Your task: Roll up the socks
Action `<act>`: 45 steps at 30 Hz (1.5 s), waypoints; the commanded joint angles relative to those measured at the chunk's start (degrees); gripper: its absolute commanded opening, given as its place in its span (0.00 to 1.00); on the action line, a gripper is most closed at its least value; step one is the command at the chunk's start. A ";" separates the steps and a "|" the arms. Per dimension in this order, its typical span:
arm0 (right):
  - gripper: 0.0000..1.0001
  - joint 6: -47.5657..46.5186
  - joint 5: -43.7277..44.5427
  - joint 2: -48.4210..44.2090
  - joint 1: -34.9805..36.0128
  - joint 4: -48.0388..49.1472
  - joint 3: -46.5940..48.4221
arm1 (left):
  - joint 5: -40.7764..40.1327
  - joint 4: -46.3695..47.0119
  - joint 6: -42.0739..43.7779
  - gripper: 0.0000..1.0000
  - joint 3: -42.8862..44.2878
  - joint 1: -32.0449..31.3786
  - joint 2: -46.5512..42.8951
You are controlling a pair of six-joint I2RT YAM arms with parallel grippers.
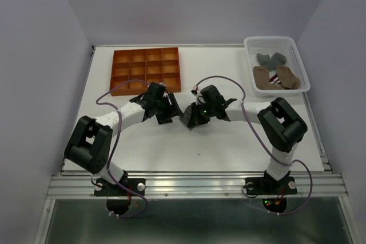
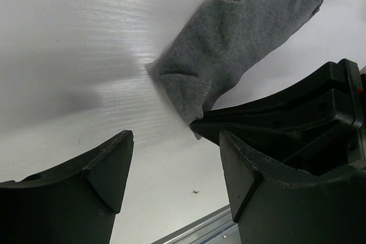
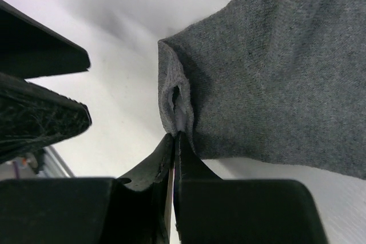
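Note:
A grey sock [image 2: 246, 32] lies flat on the white table; in the top view it [image 1: 186, 119] shows between the two grippers. My right gripper [image 3: 174, 136] is shut, its tips pinching the edge of the sock's [image 3: 269, 78] cuff. In the top view the right gripper [image 1: 194, 118] sits at the table's middle. My left gripper [image 2: 176, 141] is open and empty, just beside the cuff end, with the right gripper's black fingers [image 2: 286, 118] close against it. In the top view the left gripper [image 1: 169, 112] faces the right one.
A white basket [image 1: 298, 61] at the back right holds a grey sock [image 1: 270, 59] and tan-brown socks [image 1: 262, 77], one with a red-white part [image 1: 275, 80]. An orange compartment tray [image 1: 145, 70] stands at the back left. The table's metal front edge [image 2: 200, 227] is near.

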 commanded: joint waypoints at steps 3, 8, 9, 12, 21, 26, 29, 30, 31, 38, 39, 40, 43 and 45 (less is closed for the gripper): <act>0.01 5.89 -11.27 1.81 -2.55 7.57 0.73 | -0.11 2.91 -0.49 0.70 -0.16 -1.31 1.17; 0.01 8.35 -13.55 3.40 -3.69 9.50 0.39 | 0.42 4.67 -1.20 0.65 0.71 -2.36 3.37; 0.01 8.79 -13.91 3.49 -3.69 10.21 0.12 | 0.33 4.76 -1.28 0.64 0.80 -2.45 3.81; 0.01 10.90 -15.58 3.66 -4.75 13.11 -0.76 | 0.15 4.84 -1.20 0.64 1.24 -2.89 4.78; 0.01 12.13 -17.69 4.10 -5.80 16.01 -1.46 | -2.04 4.84 -2.87 0.52 1.68 -4.21 6.36; 0.01 12.22 -19.36 4.54 -5.80 16.98 -1.81 | -3.36 5.11 -3.13 0.42 3.61 -5.09 7.85; 0.01 11.79 -19.80 4.37 -5.80 17.16 -2.43 | -3.45 5.02 -3.39 0.41 4.23 -5.53 8.56; 0.01 11.70 -20.06 4.54 -5.80 17.16 -2.43 | -3.54 4.85 -3.57 0.41 4.23 -5.61 8.65; 0.01 11.70 -20.15 4.54 -5.80 17.24 -2.60 | -3.97 4.67 -3.75 0.40 4.32 -5.62 8.56; 0.01 11.52 -20.59 5.16 -5.80 17.24 -2.87 | -4.94 3.97 -3.75 0.33 4.58 -5.79 8.03; 0.01 11.43 -20.59 5.07 -5.80 17.24 -2.78 | -4.94 3.97 -3.75 0.30 4.58 -5.79 8.12; 0.01 11.34 -20.33 4.90 -5.80 17.24 -2.78 | -4.94 3.88 -3.83 0.25 4.58 -5.88 8.47; 0.01 10.99 -20.50 4.89 -5.80 17.24 -2.61 | -5.29 2.92 -3.75 0.00 5.02 -6.05 9.09; 0.01 10.99 -20.59 4.98 -5.80 17.07 -2.43 | -6.26 1.69 -3.57 0.00 5.72 -6.23 9.17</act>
